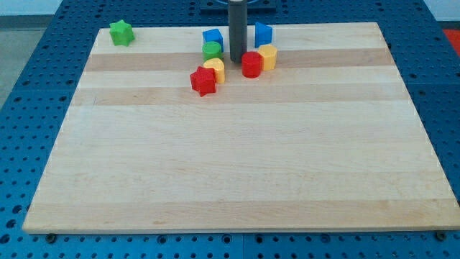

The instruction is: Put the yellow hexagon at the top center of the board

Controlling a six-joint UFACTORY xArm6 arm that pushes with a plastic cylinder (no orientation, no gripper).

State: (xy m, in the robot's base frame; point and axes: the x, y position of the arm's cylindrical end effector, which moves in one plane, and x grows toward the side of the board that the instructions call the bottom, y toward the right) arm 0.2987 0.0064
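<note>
Tip (236, 60): your rod end rests bare on the board, holding nothing, just left of the red cylinder (251, 65). Yellow hexagon (268, 56): 1 block farther to the view's right, touching that cylinder, near top centre.

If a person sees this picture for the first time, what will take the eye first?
First, the dark rod coming down at the view's top centre, with my tip in the middle of a tight cluster of blocks. Around it are a blue block, a green cylinder, a red cylinder and the yellow hexagon. A green star lies alone at the top left corner.
</note>
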